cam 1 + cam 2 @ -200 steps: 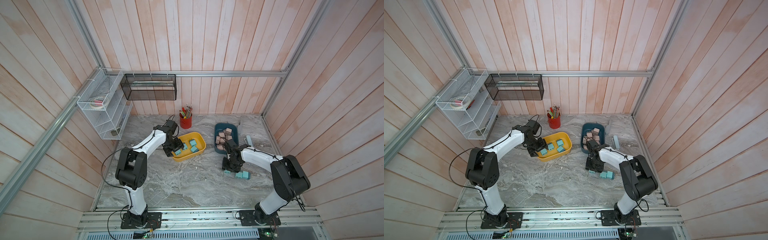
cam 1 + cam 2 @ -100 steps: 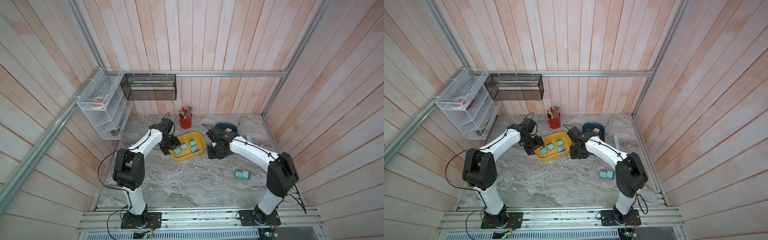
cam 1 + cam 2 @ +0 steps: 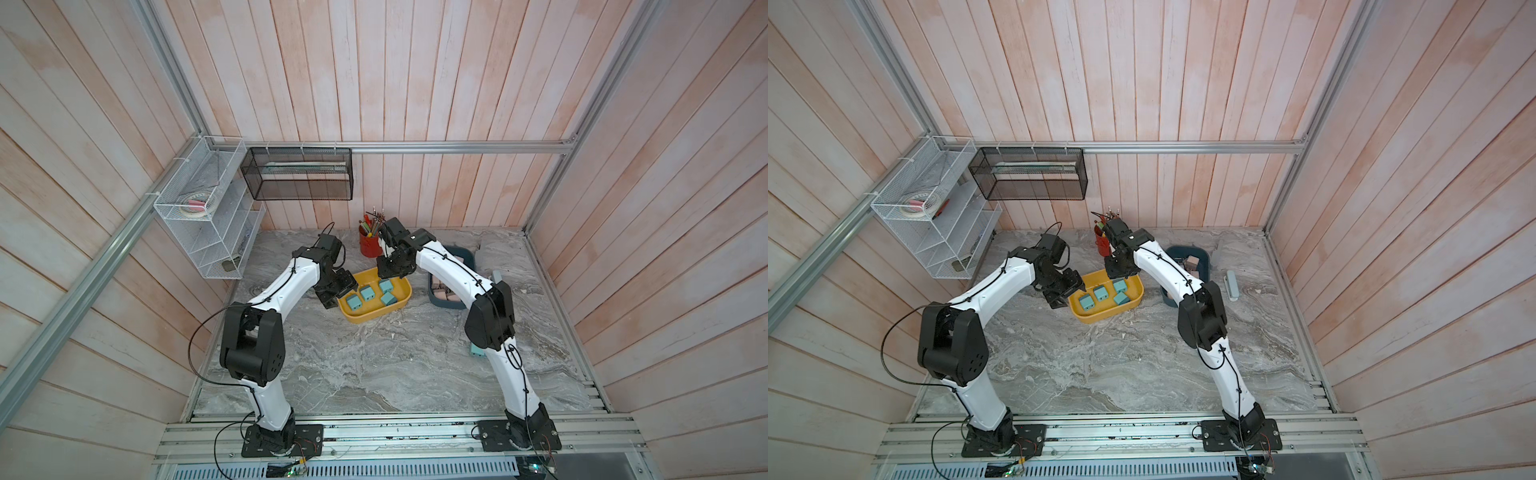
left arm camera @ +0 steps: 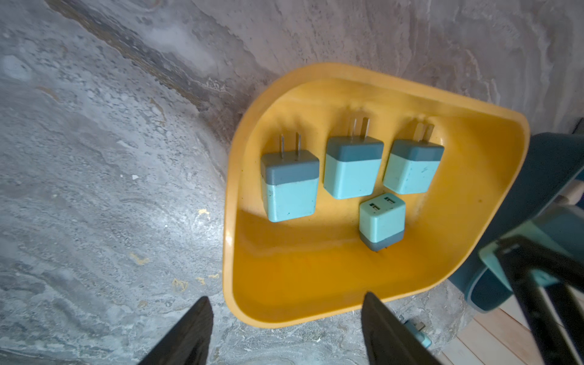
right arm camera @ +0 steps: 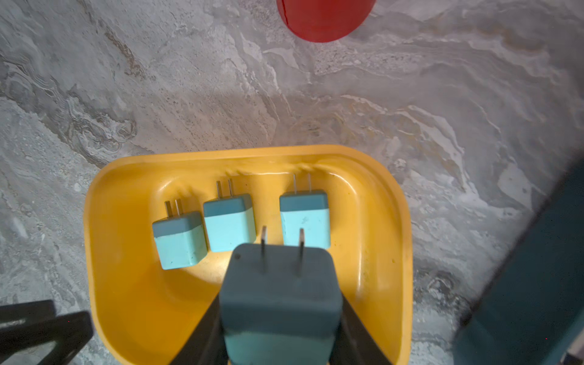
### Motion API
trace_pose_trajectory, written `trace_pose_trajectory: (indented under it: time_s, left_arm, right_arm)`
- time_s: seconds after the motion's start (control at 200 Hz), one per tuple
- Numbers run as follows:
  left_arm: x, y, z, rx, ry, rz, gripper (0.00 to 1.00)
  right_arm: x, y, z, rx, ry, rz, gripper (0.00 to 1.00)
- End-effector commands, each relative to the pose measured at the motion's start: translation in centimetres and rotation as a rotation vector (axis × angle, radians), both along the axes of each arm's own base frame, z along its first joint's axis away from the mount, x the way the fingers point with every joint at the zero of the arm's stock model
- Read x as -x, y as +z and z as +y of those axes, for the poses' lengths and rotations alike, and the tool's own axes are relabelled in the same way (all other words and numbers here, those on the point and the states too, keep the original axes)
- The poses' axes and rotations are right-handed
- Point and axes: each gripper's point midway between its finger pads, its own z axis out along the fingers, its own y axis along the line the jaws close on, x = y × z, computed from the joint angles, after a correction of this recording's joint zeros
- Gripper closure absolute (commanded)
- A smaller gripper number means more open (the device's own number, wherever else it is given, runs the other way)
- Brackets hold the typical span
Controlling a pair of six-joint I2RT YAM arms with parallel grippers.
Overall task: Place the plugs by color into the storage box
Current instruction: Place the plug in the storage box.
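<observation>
Above the yellow tray, the right end effector clasps a teal plug — prongs leading toward the back of the table.

This is a robot test cell in a lab: a marble-patterned tabletop is boxed in by pale plank walls and aluminium framing. Two white robot arms are bolted to a slotted rail at the tabletop's front edge. A white wire rack and a black mesh basket hang above its back edge, where a red pen cup stands.
</observation>
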Motion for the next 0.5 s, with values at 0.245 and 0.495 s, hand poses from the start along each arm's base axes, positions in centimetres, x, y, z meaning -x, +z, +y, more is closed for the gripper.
trace_pose_trajectory:
  time_s: [0.245, 0.495]
  left_arm:
    - [0.8, 1.2, 6.0, -0.067, 0.11, -0.013, 0.24]
    - [1.2, 0.9, 6.1, -0.055, 0.128, -0.008, 0.24]
  right_arm:
    - [6.5, -3.7, 2.8, 0.035, 0.179, 0.097, 0.65]
    - [9.1, -7.6, 2.2, 0.063, 0.205, 0.154, 0.65]
